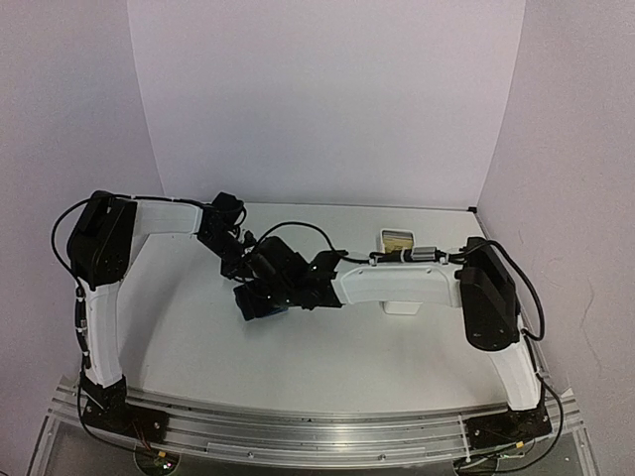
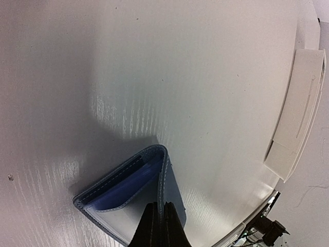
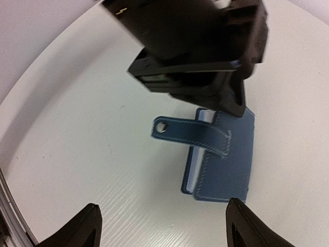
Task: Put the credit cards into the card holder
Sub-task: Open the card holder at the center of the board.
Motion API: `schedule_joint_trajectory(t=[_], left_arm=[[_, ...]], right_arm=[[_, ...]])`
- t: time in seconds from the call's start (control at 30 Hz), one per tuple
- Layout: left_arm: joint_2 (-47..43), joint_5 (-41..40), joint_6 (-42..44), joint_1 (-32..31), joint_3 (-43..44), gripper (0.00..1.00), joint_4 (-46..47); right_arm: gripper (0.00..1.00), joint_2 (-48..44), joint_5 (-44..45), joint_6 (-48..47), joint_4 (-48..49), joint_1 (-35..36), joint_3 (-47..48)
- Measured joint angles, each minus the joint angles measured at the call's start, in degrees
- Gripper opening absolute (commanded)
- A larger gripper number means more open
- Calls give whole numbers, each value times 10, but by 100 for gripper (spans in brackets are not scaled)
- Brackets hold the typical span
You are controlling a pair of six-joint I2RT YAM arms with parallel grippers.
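Overhead, the white bench (image 1: pixel 198 337) carries both arms, which reach in to meet a little left of its centre. The left arm (image 1: pixel 164 218) bends in from the left side. The right arm (image 1: pixel 397 283) stretches across from the right, passing over a long white tray (image 1: pixel 405 306). At the tray's far end lies a tan credit card (image 1: pixel 397 239).

The card holder (image 1: pixel 260 302) sits on the bench directly below the two wrists, apart from the tray. From the right wrist, its long axis runs from the near side to the far side of that view, slightly tilted, with a blue outer cover facing up. Its snap tab (image 3: pixel 187 131) sticks out sideways to the left of that view, with the round snap at its free end. From the left wrist, the holder stands partly open in a V. The fold is at the top of the view and the mouth opens toward the lower left, showing lighter blue lining and a pale panel inside. I cannot tell whether that panel is a card.

The left fingers (image 2: pixel 150 229) are pressed together, clamped on the edge of one cover and holding it lifted away from the other. The right fingers (image 3: pixel 85 229) are spread wide above the bench on the near side of the holder, touching nothing.
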Motion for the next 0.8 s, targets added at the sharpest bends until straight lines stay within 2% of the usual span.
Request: schedule_joint_trajectory(t=[0.2, 0.4, 0.5, 0.57, 0.63, 0.67, 0.7, 0.73, 0.77, 0.8], left_arm=[[-5, 0, -3, 0, 0, 0, -1], [-14, 0, -5, 0, 0, 0, -1], [-17, 0, -8, 0, 0, 0, -1], [-18, 0, -9, 0, -1, 0, -1], [-18, 0, -11, 0, -1, 0, 0], [-18, 0, -12, 0, -2, 3, 1], [-18, 0, -12, 0, -2, 13, 0], [-19, 0, -10, 0, -2, 18, 0], [-19, 0, -10, 1, -2, 40, 0], [-19, 0, -6, 2, -2, 51, 3]], right_arm=[[77, 32, 65, -36, -16, 27, 43], [65, 92, 112, -69, -21, 10, 85], [49, 110, 130, -79, -26, 5, 93], [25, 119, 138, -78, -30, 1, 95], [9, 122, 141, -82, -35, 0, 96], [0, 123, 140, -77, -37, -3, 98], [0, 123, 140, -70, -38, -3, 102], [0, 123, 139, -68, -39, -4, 104], [0, 123, 136, -60, -40, -5, 104], [0, 123, 128, -53, -38, -8, 104]])
